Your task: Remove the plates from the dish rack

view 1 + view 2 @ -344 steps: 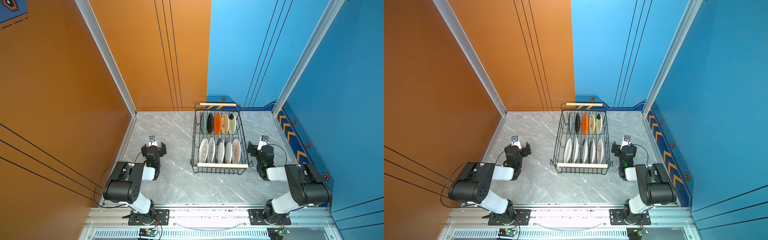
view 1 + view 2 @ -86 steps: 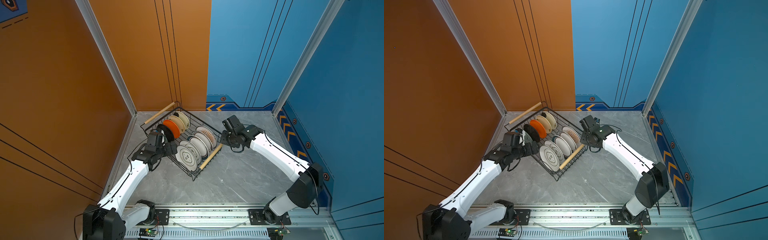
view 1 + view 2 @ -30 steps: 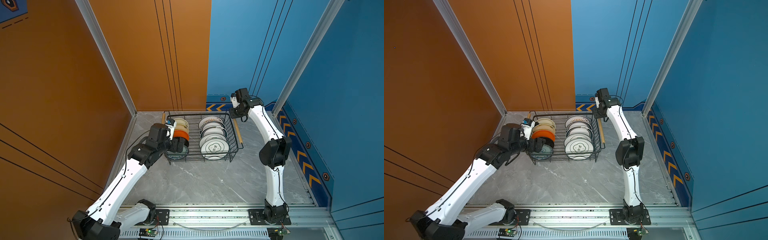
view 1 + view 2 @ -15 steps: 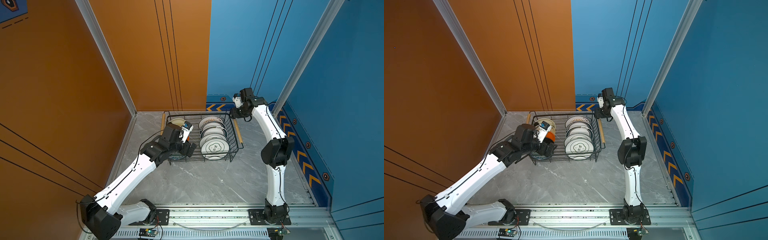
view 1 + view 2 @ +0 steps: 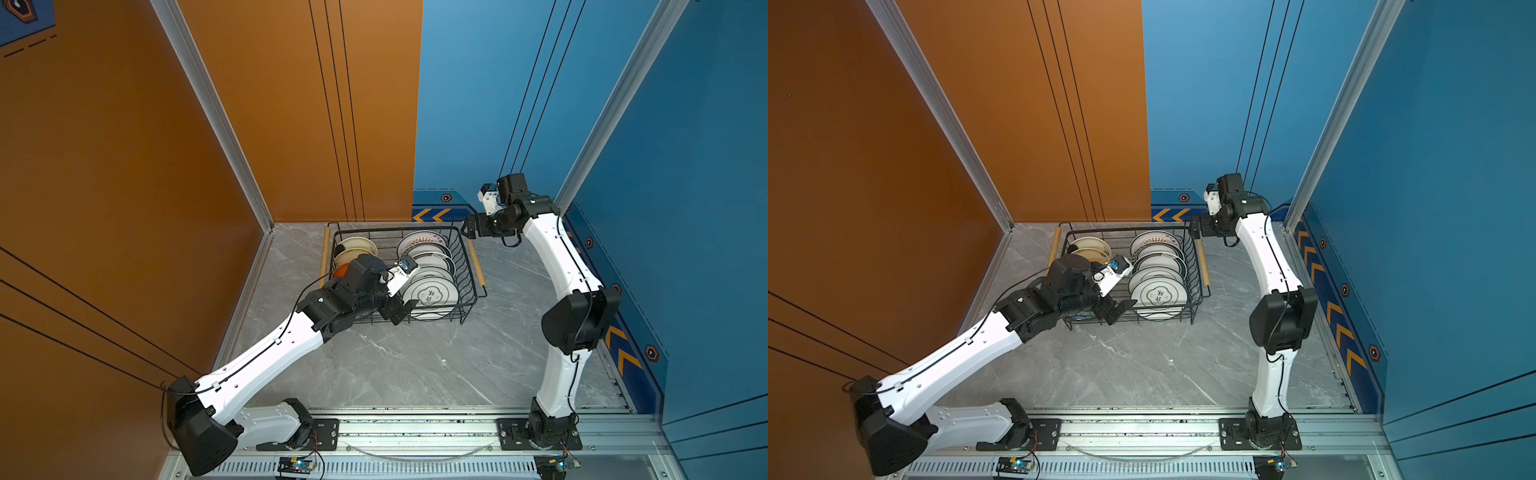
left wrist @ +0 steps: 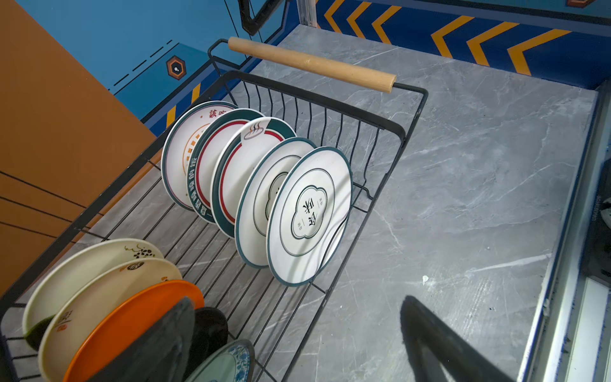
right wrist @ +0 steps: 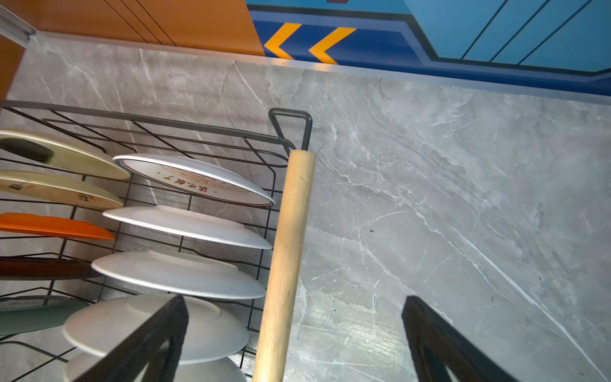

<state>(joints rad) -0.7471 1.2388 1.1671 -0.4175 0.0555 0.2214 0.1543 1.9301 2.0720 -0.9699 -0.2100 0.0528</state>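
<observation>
One rack (image 5: 395, 229) holds ten plates (image 5: 430, 293), five per row. Left hand (image 5: 401, 309) and right hand (image 5: 467, 229), at its edges, both spread, empty.

Plates (image 6: 310, 215) upright, two rows, in black wire dish rack (image 5: 465, 270).

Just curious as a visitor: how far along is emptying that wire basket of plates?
Done: nothing; no plate lies on the grey marble table. In hand: nothing; the left gripper and right gripper hang open at the edges of the black wire dish rack. Left: all ten or so small round plates standing in it.
</observation>
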